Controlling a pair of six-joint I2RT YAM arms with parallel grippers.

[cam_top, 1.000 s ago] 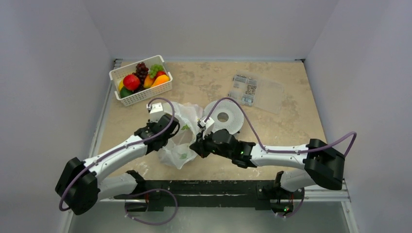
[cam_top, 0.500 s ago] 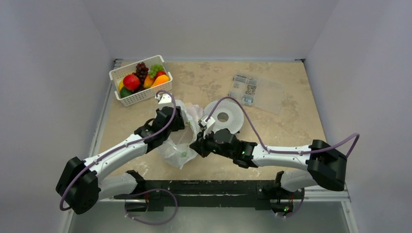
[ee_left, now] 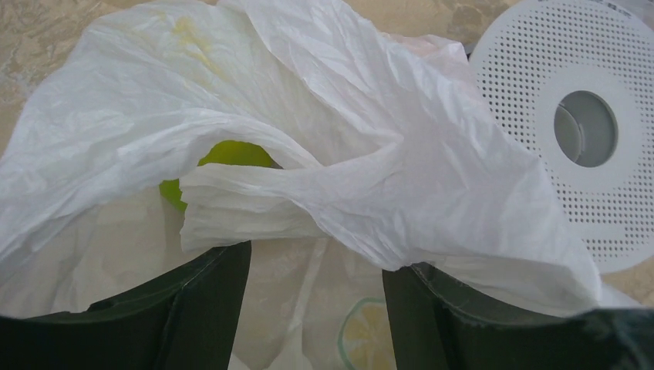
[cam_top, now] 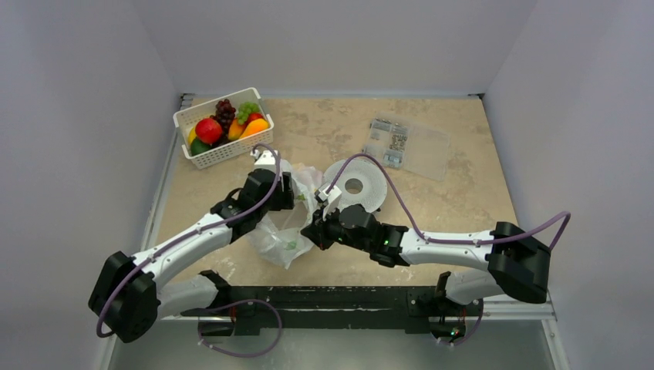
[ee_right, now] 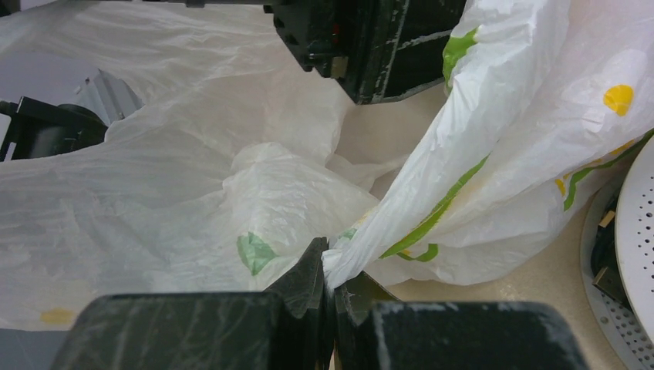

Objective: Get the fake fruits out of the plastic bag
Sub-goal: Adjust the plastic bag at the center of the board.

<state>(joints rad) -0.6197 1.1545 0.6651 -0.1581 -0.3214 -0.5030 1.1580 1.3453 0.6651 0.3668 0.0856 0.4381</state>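
The plastic bag [cam_top: 281, 239] lies crumpled between my two arms. In the left wrist view the bag [ee_left: 347, 116] drapes over my open left gripper [ee_left: 316, 262], and a green fruit [ee_left: 231, 158] shows inside the bag's mouth. My left gripper [cam_top: 287, 196] is at the far side of the bag. My right gripper [ee_right: 333, 266] is shut on a twisted edge of the bag [ee_right: 193, 185], and in the top view it [cam_top: 315, 229] is at the bag's right side. Any other fruits in the bag are hidden.
A white slotted basket [cam_top: 231, 153] at the back left holds a red apple [cam_top: 208, 129], grapes and other fruits. A white perforated disc [cam_top: 355, 187] lies just right of the bag and also shows in the left wrist view [ee_left: 571, 116]. An open clear case of small parts lies at the back right.
My left gripper has moved away from me and to the right, up to the far part of the bag. The right gripper has kept its hold and stayed in place.
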